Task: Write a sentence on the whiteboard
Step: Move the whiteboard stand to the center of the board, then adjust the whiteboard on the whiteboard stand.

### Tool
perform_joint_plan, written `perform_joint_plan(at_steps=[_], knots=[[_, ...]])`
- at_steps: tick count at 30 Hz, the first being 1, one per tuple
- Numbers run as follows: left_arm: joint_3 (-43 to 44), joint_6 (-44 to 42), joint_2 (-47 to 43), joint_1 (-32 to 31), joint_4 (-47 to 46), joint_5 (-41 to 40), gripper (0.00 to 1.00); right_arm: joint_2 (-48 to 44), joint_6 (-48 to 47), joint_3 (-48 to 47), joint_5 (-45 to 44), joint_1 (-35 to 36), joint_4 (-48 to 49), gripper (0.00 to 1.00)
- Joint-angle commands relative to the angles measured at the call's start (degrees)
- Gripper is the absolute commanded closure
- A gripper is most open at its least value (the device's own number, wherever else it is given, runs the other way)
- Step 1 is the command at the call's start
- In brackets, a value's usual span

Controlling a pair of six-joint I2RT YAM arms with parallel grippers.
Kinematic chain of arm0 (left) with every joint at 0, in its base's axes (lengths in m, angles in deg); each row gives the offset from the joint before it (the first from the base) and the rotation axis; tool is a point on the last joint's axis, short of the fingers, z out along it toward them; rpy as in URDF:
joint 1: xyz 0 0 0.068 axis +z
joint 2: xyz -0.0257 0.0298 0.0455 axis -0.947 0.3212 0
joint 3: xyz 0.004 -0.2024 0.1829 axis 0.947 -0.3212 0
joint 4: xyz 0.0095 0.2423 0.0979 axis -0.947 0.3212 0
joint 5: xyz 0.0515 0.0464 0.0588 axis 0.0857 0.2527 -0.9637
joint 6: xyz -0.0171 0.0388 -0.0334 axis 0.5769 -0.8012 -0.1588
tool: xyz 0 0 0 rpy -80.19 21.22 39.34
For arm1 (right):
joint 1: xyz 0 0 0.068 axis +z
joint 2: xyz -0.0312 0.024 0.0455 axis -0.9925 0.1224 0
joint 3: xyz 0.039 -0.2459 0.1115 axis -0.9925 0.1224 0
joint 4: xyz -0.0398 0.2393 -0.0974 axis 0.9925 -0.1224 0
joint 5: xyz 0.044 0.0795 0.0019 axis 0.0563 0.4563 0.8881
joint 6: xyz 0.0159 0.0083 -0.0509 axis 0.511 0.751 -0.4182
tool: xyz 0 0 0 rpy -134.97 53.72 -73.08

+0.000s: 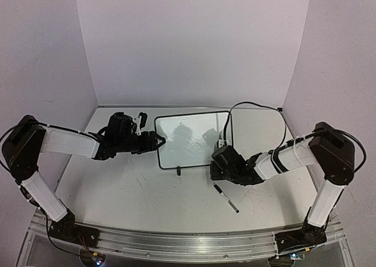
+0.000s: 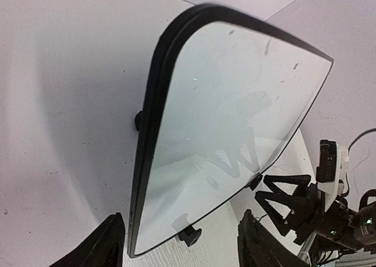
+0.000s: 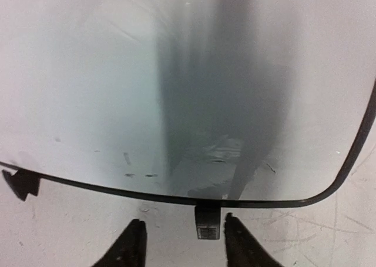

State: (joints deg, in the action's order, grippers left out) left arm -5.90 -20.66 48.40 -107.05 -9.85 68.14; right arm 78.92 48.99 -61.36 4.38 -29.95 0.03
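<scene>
The whiteboard [image 1: 194, 139], white with a thin black frame, stands propped at the table's middle. Its face shows only faint smudges and reflections; no blue words show on it. My left gripper [image 1: 160, 142] is open at the board's left edge, and in the left wrist view its fingers [image 2: 108, 243] straddle the board's near corner [image 2: 141, 220]. My right gripper [image 1: 214, 169] is open at the board's lower right edge. In the right wrist view its fingers [image 3: 130, 248] flank a small black foot [image 3: 207, 223] without touching it. A black marker [image 1: 225, 197] lies on the table, held by neither gripper.
The board's other black foot [image 1: 178, 172] rests on the scuffed white tabletop [image 1: 135, 190]. Grey walls close in the back and both sides. A black cable [image 1: 258, 107] loops above the right arm. My right gripper also shows in the left wrist view [image 2: 294, 202].
</scene>
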Motion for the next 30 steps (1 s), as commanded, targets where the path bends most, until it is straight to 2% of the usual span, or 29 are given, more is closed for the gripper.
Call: perform_joint_plan(at_steps=[1,6,8,9,12,14,18,21,25,30], knots=[[0.0,-2.77,-4.59,0.07,3.71,-2.95,0.31,-8.27,-2.78,1.47,2.41,0.57,-3.68,0.43],[-0.28,-2.22,-5.67,0.1,5.34,-2.59,0.25,-14.17,-9.47,1.67,6.39,0.52,-13.81,0.14],[-0.42,-2.14,-6.69,0.09,6.44,-3.04,0.23,-18.09,-12.81,3.84,12.5,-0.28,-15.71,0.02],[-0.13,-2.12,-7.14,0.1,7.42,-3.36,0.23,-19.04,-14.35,4.06,17.14,-1.2,-16.89,0.02],[-0.11,-2.06,-8.11,0.03,8.23,-2.95,0.22,-19.63,-16.05,2.07,24.55,-1.6,-25.58,0.02],[-0.5,-1.87,-8.55,0.09,8.25,-2.48,0.21,-21.01,-16.32,2.39,27.57,-1.6,-27.17,0.02],[-0.16,-2.14,-6.4,0.09,8.26,-2.59,0.22,-25.34,-13.03,4.09,18.54,-3.51,-27.33,0.02],[0.47,-1.76,-5.38,0.05,8.1,-2.08,0.24,-24.11,-9.22,2.61,19.78,-8.52,-23.82,0.17],[0.95,-2.76,-4.59,0.07,8.04,-1.84,0.25,-18.99,-7.32,-0.22,20.93,-11.19,-17.64,0.23],[1.21,-2.66,-2.29,0.05,7.83,-1.93,0.28,-12.41,-10.66,-3.86,17.94,-15.2,-14.51,0.38]])
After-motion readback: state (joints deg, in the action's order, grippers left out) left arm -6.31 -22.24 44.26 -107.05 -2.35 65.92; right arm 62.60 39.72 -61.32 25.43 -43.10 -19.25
